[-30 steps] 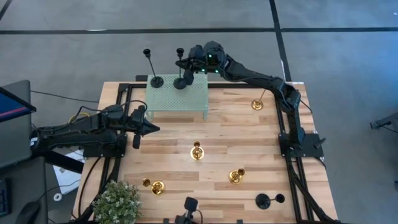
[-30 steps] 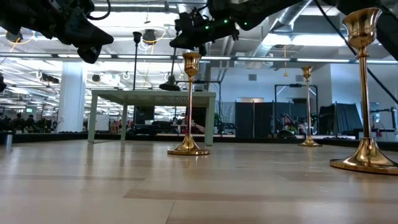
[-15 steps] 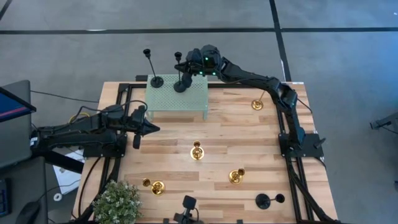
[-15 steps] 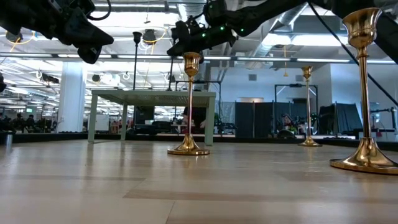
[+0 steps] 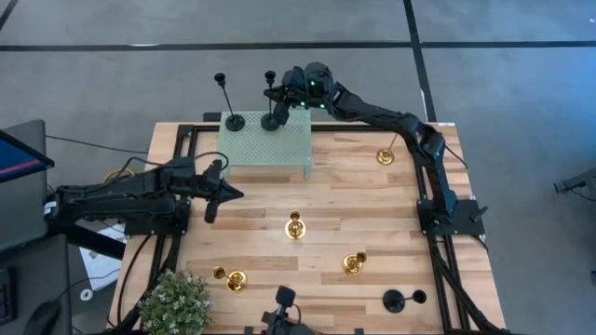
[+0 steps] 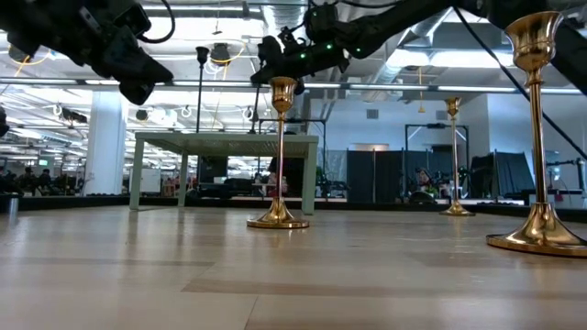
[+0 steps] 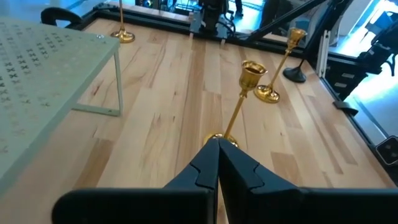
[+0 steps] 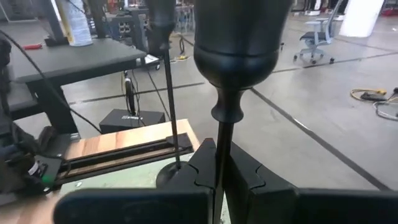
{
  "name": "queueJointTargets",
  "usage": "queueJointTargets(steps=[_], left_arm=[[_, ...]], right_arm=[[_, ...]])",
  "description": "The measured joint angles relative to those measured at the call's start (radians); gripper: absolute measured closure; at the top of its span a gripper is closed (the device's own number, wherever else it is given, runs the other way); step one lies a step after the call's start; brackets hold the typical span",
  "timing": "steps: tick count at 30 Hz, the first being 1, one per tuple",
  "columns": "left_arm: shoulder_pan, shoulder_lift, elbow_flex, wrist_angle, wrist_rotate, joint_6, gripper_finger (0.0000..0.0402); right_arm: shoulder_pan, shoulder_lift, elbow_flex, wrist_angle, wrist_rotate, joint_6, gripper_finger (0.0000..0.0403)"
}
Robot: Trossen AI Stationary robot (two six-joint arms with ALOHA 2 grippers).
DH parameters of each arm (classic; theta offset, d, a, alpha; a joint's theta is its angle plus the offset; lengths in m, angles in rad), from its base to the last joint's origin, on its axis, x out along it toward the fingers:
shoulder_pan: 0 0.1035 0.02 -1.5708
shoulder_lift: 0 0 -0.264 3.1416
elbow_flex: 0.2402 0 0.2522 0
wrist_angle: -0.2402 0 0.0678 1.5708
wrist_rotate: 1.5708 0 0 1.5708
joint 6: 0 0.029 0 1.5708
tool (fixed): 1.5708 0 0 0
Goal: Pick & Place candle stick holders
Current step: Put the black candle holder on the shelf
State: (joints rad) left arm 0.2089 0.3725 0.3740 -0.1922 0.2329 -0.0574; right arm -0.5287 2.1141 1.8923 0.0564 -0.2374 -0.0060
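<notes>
My counter (image 5: 372, 200) is a pale wooden plank top in a black frame, standing on a grey floor crossed by dark lines. At its far edge sits a pale green perforated stand (image 5: 265, 151) on thin legs. My right gripper (image 5: 279, 96) reaches over this stand, its fingers closed around the thin stem of a black candle stick holder (image 5: 271, 104) whose round base rests on the stand's far edge. A second black candle stick holder (image 5: 230, 105) stands upright just beside it on the same stand, untouched. My left gripper (image 5: 227, 193) hovers above the counter near the stand's left front corner, its fingers pressed together on nothing, pointing toward the centre gold candle stick holder (image 5: 295, 225). Three more gold holders stand apart on the wood: one near the right rear (image 5: 386, 156), one right of centre nearer the front (image 5: 354, 263), and one at the left front (image 5: 233, 278). A third black holder (image 5: 401, 300) stands upright at the right front. A potted green plant (image 5: 177, 302) occupies the left front corner. In the low view the room behind is an open hall with ceiling ducts, strip lights and a white column (image 6: 105, 137).
</notes>
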Motion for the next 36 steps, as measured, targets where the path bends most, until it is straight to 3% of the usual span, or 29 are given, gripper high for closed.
queueJointTargets(steps=[21,36], left_arm=[[0.000,0.003,0.000,0.014,-0.001,0.000,0.0394],[0.000,0.003,0.000,0.014,-0.001,0.000,0.0394]], right_arm=[[-0.009,0.031,0.002,0.018,-0.006,0.006,0.0395],[-0.003,0.008,-0.003,-0.010,0.007,-0.001,0.0241]])
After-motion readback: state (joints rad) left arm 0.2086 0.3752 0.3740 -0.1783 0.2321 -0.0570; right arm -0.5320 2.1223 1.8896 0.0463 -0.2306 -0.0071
